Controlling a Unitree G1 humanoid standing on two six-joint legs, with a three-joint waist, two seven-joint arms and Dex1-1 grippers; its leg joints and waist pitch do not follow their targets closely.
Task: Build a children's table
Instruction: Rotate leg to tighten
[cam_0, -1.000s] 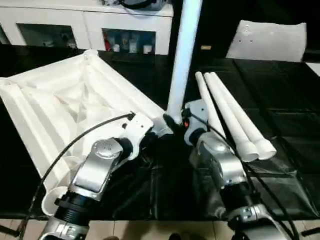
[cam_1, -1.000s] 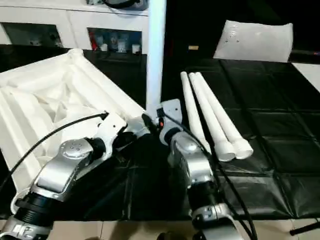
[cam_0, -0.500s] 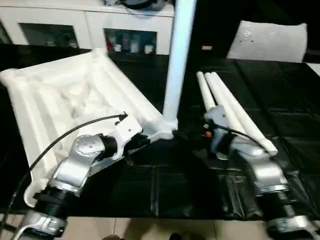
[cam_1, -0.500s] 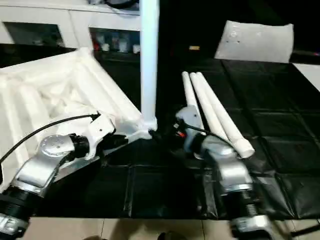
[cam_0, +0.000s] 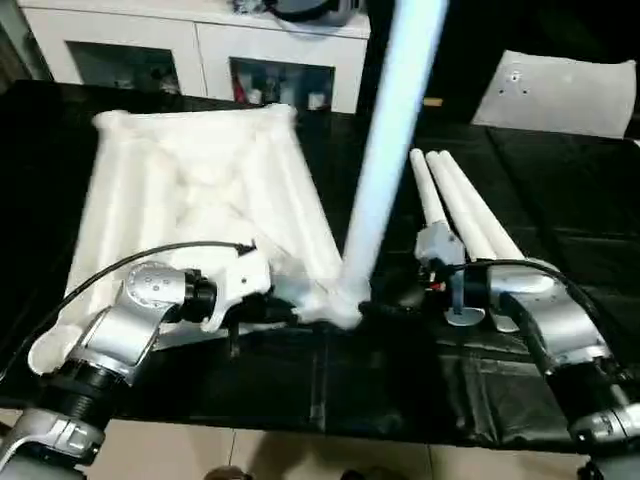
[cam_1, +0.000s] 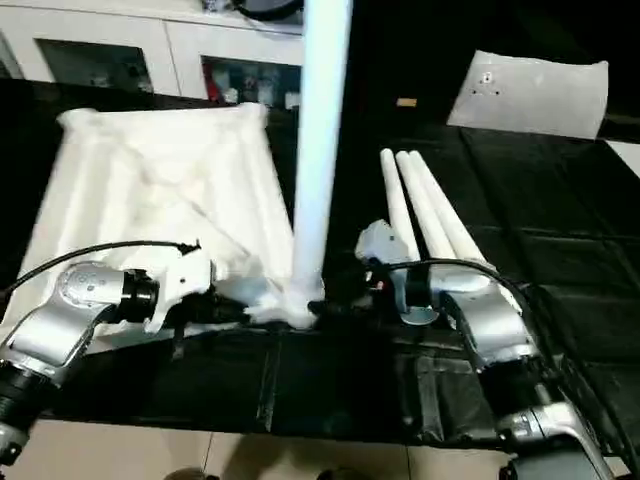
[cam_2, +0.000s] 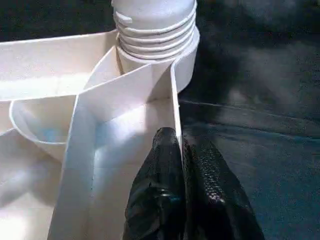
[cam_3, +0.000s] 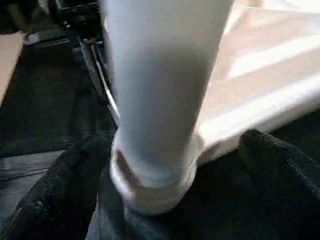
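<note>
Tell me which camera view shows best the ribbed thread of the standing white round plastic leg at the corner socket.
The left wrist view: the ribbed thread is close, above the corner socket. The right wrist view shows the leg's smooth shaft; the head views show it tall and distant.

White plastic children's table, part built, upside down on the black surface.

The white square plastic tabletop lies ribbed underside up, its diagonal ribs crossing in an X. One long white round tapered leg stands upright in the round near corner socket, its threaded end partly showing above the socket rim. Three more white tapered legs lie side by side to the right of the tabletop.
</note>
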